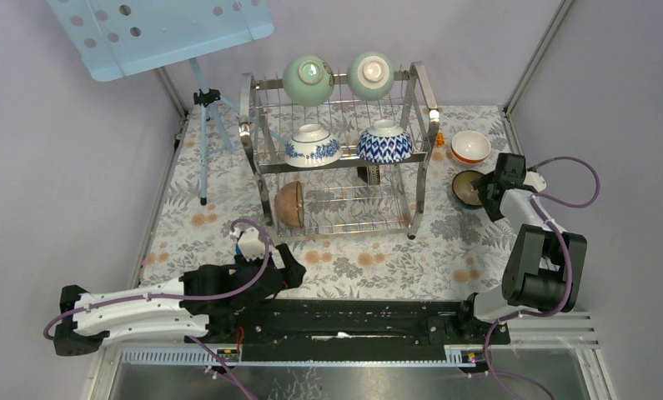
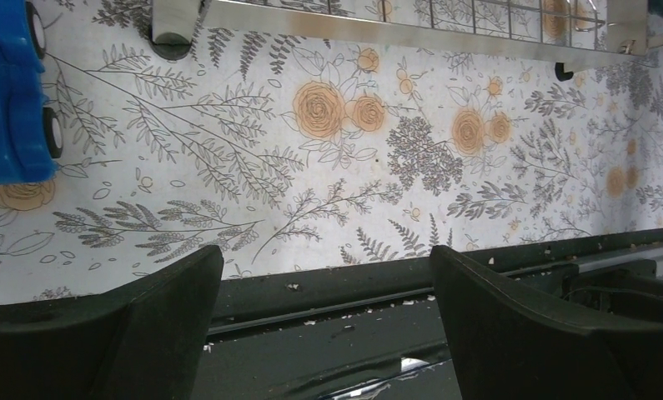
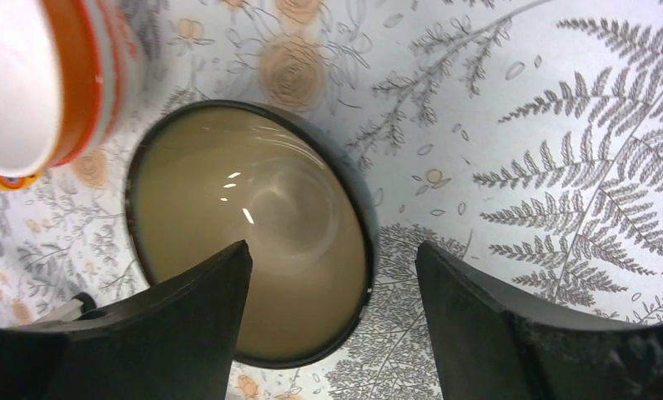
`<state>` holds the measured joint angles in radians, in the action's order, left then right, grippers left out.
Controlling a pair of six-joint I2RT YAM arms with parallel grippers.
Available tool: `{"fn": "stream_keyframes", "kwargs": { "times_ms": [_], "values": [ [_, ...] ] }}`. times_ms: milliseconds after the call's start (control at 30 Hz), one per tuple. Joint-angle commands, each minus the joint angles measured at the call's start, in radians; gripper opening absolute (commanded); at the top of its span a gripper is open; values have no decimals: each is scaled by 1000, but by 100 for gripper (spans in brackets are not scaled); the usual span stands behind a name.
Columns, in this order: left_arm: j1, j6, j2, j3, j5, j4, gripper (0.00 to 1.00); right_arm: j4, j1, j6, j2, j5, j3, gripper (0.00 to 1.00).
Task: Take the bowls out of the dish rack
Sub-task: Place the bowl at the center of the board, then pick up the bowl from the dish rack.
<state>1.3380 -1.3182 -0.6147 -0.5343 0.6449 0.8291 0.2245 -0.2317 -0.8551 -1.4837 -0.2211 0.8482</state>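
The dark bowl (image 3: 253,217) is seen upright beneath the right gripper (image 3: 332,250), whose fingers are spread across its rim, nothing pinched. The left gripper (image 2: 326,254) is likewise spread, empty.

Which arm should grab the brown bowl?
Probably left. The left gripper is open, empty, in front of the brown bowl; the right gripper hangs over the dark bowl beside the dish rack.

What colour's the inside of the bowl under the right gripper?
The bowl is glossy tan inside, dark rim; clearest in right wrist view.
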Motion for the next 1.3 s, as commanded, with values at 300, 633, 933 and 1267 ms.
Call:
{"fn": "stream_keyframes", "kwargs": {
  "times_ms": [300,633,933,1267],
  "values": [
    [1,-78,34,-111,153,190,99,103,13,119,167,29,145,96],
    [1,-84,89,-142,219,239,99,209,142,64,527,50,154,94],
    [1,-54,120,-154,264,236,99,286,296,196,927,296,-1,87],
    [2,-59,139,-154,284,234,99,39,378,154,1154,823,-270,82]
  ]
}}
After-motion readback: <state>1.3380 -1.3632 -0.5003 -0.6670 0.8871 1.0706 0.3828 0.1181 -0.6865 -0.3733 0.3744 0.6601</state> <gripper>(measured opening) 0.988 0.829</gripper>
